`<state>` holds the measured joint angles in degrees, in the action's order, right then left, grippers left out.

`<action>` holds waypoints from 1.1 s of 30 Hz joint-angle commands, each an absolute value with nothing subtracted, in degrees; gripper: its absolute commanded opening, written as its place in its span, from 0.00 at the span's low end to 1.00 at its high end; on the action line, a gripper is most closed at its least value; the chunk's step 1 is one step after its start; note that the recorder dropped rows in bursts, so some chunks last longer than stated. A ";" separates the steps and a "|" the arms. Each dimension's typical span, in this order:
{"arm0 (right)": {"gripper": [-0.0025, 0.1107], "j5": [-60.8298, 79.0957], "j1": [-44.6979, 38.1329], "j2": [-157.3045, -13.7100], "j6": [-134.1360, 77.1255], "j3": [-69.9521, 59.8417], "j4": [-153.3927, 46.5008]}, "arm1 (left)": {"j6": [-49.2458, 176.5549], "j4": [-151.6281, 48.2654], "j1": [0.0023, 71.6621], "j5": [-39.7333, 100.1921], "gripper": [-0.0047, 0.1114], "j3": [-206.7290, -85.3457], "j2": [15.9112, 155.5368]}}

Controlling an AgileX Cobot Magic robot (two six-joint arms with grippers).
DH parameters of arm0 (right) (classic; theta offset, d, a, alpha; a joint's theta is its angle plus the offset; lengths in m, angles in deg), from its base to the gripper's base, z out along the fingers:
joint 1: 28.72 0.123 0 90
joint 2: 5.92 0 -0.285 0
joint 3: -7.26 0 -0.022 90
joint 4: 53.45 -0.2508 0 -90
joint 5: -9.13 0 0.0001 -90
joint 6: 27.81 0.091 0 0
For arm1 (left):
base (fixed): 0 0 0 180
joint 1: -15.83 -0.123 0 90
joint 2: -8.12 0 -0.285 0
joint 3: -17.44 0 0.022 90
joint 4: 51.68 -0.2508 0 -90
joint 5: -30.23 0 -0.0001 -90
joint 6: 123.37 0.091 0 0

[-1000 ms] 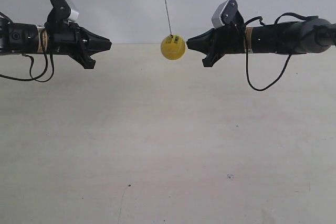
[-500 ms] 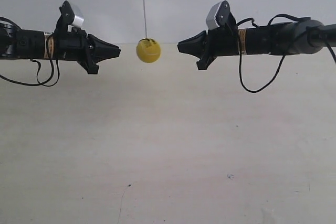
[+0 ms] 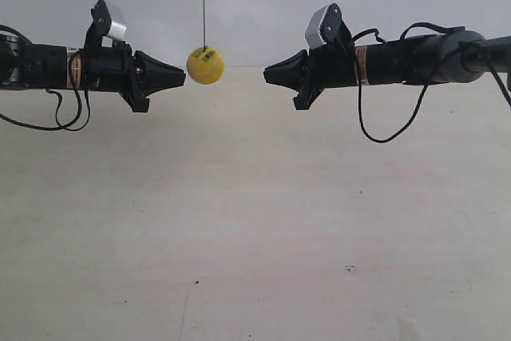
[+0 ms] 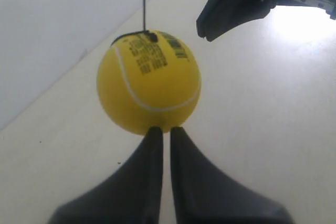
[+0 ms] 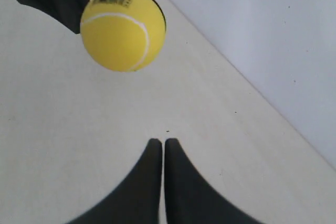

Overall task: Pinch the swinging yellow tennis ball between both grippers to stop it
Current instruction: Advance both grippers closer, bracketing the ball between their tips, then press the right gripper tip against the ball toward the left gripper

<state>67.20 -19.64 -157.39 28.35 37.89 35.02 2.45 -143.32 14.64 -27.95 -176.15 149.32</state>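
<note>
Where left gripper (image 4: 162,129) tapers black, round yellow ball (image 4: 148,81) hangs; seam white.

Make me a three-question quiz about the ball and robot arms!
1. Which gripper is the yellow tennis ball nearest? A) left gripper B) right gripper C) exactly midway
2. What colour is its seam? A) white B) red C) black
3. The ball is: A) lying on the table B) hanging from a string C) squeezed between both grippers

Answers: 1 A, the left wrist view shows it right at that tip; 2 A, a white curve crosses it; 3 B, the string holds it above the table, clear of the right gripper.
</note>
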 commanded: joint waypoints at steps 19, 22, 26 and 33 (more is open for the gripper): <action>0.02 67.14 -17.27 -157.16 27.21 38.28 35.26 | 4.89 -139.71 14.99 -34.46 0.08 -176.42 149.34; 0.02 67.14 -17.27 -157.16 27.21 38.28 35.26 | 4.90 -139.71 14.99 -34.83 0.08 -176.42 149.34; 0.02 67.38 -17.27 -157.16 27.21 38.28 35.24 | 4.90 -139.71 14.99 -34.83 0.08 -176.42 149.34; 0.02 68.07 -17.27 -157.16 28.27 40.30 35.57 | 4.90 -139.71 14.99 -34.83 0.08 -176.42 149.34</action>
<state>67.57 -17.21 -157.39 27.89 39.28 35.37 4.87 -140.42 14.64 -34.35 -176.15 149.32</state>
